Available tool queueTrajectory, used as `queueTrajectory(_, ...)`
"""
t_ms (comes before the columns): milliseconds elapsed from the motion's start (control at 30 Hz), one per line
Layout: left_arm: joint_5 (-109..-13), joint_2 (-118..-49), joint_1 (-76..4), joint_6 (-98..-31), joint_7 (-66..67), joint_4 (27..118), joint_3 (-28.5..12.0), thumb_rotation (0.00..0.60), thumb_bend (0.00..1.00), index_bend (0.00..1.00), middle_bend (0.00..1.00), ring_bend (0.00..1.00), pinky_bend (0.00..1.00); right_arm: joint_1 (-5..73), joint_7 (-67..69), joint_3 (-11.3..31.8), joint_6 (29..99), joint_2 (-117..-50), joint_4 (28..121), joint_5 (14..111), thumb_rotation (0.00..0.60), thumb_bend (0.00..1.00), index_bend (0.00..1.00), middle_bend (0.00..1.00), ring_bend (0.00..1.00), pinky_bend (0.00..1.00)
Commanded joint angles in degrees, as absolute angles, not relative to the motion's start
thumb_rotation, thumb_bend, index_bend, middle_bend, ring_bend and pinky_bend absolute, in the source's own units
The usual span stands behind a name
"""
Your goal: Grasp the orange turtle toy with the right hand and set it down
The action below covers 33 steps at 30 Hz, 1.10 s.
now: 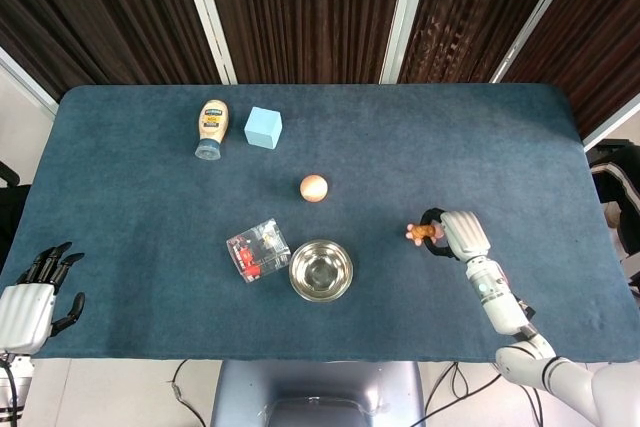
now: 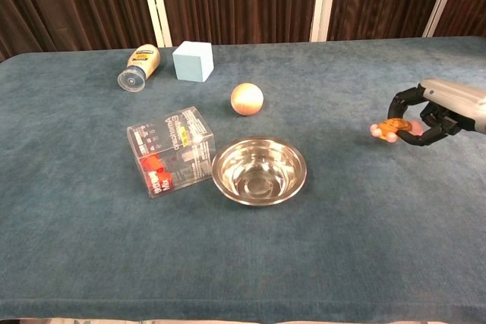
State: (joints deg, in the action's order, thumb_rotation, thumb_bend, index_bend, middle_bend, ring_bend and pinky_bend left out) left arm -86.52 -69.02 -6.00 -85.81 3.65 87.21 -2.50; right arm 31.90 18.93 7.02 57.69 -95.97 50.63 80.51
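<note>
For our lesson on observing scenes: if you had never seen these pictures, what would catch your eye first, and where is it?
First, the right hand at the table's right side, pinching the small orange turtle toy in its dark fingers. Next, the shiny metal bowl near the front middle, with a clear plastic box just to its left. The left hand rests open off the table's front-left corner.
</note>
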Motion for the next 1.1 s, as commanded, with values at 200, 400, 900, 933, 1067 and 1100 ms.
queueTrajectory(200,-86.6,-69.0,-6.1,-85.7,3.9,87.3,-2.5,0.6,0.43,0.21,0.1,0.11,0.35,31.3,18.8,6.9,59.5,-95.6,51.3,81.4,0.6,1.0,0.83,0.65,0.97,0.99)
queueTrajectory(400,-86.5,-69.0,-6.0,-85.8,4.0,87.4,-2.5,0.6,0.43,0.21,0.11,0.11,0.35,31.2,17.7,6.3,58.4,-94.6,52.5,81.2,0.6,1.0,0.8,0.64,0.97,0.99)
queueTrajectory(900,-86.6,-69.0,-6.1,-85.8,4.3,87.5,-2.5,0.6,0.43,0.22,0.11,0.11,0.35,27.0,1.3,3.9,60.5,-82.3,72.9,79.2,0.6,0.04,0.0,0.22,0.78,0.89)
queueTrajectory(933,-86.6,-69.0,-6.1,-85.8,4.4,87.6,-2.5,0.6,0.43,0.22,0.11,0.11,0.35,26.6,0.6,3.8,60.4,-81.0,74.8,78.6,0.6,0.03,0.0,0.2,0.77,0.88)
queueTrajectory(1067,-86.6,-69.0,-6.0,-85.9,4.5,87.7,-2.5,0.6,0.43,0.22,0.11,0.11,0.35,25.0,0.9,3.4,60.5,-75.5,81.6,77.1,0.6,0.03,0.0,0.17,0.61,0.82)
queueTrajectory(1100,-86.6,-68.9,-6.0,-86.0,4.5,87.7,-2.4,0.6,0.43,0.22,0.11,0.11,0.35,24.4,1.0,3.3,60.7,-74.0,83.3,76.8,0.6,0.03,0.0,0.17,0.57,0.79)
